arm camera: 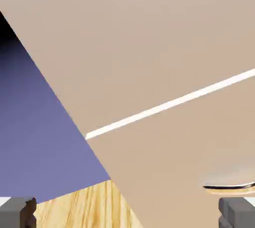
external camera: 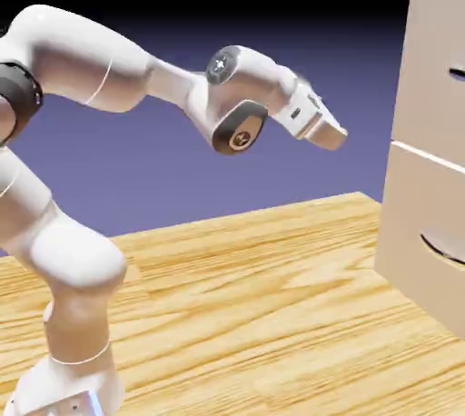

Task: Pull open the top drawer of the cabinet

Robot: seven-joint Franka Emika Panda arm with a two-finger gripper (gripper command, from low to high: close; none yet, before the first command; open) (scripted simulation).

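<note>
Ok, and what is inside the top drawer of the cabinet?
The top drawer is closed, so its front panel hides the inside; whether it holds anything cannot be seen.

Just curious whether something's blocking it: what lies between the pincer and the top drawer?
Nothing; the exterior view shows only open air between pincer and top drawer.

The arm arches over toward the exterior view's right, its hand (external camera: 332,135) tilted downward, fingers (arm camera: 17,213) spread apart.

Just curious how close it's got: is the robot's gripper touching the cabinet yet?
Apart: the exterior view shows blue-violet backdrop between gripper and cabinet.
</note>
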